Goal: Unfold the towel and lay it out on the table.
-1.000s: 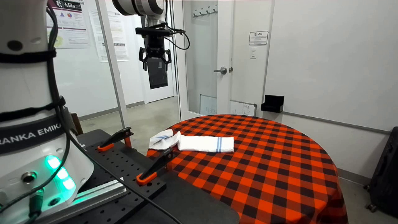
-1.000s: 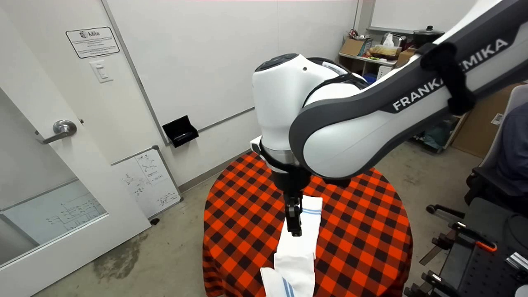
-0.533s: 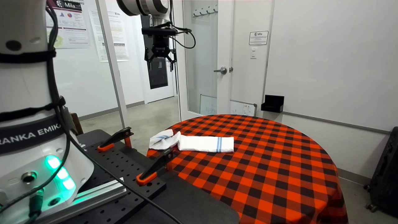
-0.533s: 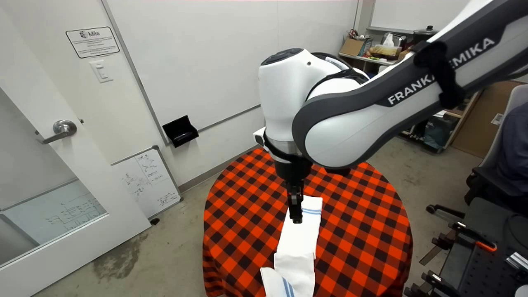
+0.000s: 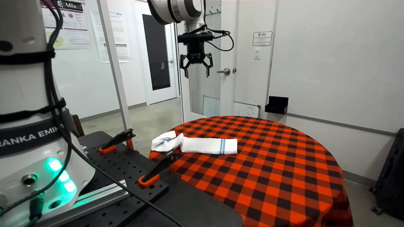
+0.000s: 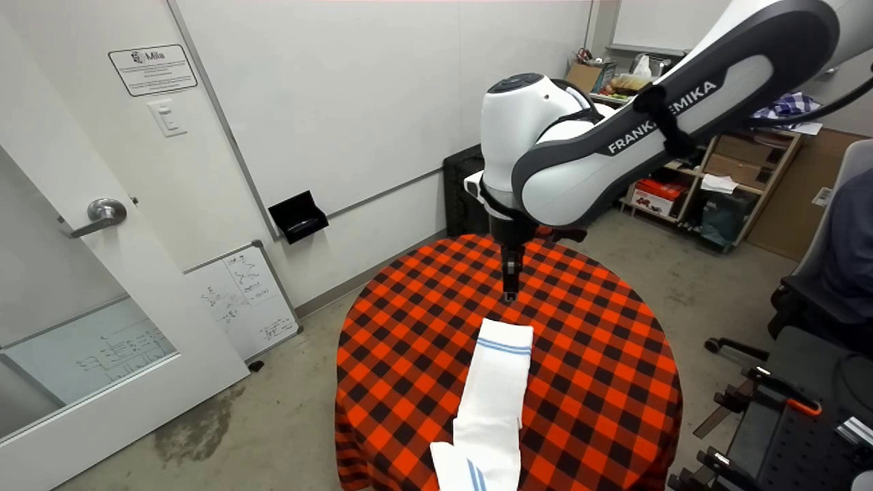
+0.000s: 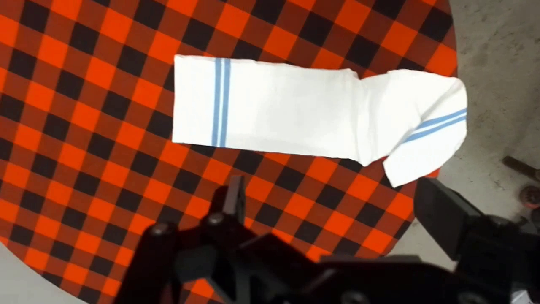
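Note:
The white towel (image 5: 208,146) with blue stripes lies on the red-and-black checkered table (image 5: 268,164). It also shows in an exterior view (image 6: 494,382) and in the wrist view (image 7: 291,109). It is a long folded strip, flat at one striped end. The other end is bunched, with a striped corner folded over at the table edge. My gripper (image 5: 197,75) is open and empty, high above the table. In an exterior view my gripper (image 6: 510,296) appears just beyond the flat striped end. In the wrist view its fingers (image 7: 337,202) are wide apart with only tablecloth between them.
Black clamps (image 5: 157,170) with orange handles hold the robot's mounting plate near the bunched end. A black tray (image 5: 276,105) hangs on the wall beyond the table. A door (image 6: 102,273) and a chair (image 6: 832,239) stand away from the table.
My arm has moved along the towel, from above its middle or bunched part toward and past the flat striped end. The gripper has stayed open. The towel has not moved.

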You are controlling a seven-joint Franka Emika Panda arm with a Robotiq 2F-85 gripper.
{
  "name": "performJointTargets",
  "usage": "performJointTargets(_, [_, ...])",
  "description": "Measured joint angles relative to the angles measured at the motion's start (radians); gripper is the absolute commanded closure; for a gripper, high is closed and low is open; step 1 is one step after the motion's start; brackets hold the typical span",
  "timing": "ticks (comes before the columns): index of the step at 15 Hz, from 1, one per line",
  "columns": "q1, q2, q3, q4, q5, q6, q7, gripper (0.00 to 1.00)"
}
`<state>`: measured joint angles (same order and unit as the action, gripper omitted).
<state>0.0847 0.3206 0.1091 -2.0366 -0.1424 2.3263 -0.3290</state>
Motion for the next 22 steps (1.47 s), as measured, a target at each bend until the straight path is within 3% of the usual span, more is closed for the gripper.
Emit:
performJointTargets(8, [-0.151,0.176,-0.065,0.080,0.003,0.042,-0.090,0.00])
performJointTargets(15, [-0.257,0.344,-0.046,0.185,0.095,0.043,-0.158,0.00])
performJointTargets(22, [-0.301,0.493,-0.025,0.296,0.155,0.049,-0.163,0.00])
